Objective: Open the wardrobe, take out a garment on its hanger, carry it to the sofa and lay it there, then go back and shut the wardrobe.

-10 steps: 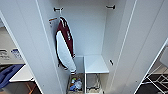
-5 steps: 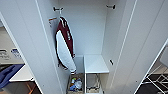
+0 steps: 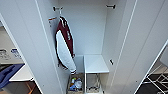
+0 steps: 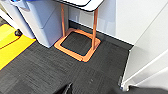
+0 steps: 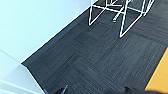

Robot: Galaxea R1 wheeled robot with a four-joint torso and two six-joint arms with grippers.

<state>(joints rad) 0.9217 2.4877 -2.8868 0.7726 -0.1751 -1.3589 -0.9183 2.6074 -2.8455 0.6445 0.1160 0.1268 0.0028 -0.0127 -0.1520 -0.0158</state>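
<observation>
Two doors stand open on the wardrobe (image 3: pixel 82 32); one dark red garment (image 3: pixel 65 45) hangs upper left of centre.
Black garment unseen; both grippers are open. Risk, I judge: grabbing the red one by mistake.

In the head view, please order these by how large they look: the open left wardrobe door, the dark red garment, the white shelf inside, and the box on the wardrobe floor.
1. Left wardrobe door
2. Dark red garment
3. White shelf
4. Box

The shelf and the box look close in size, and the box sits at a different depth, so that pair is unsure.
</observation>
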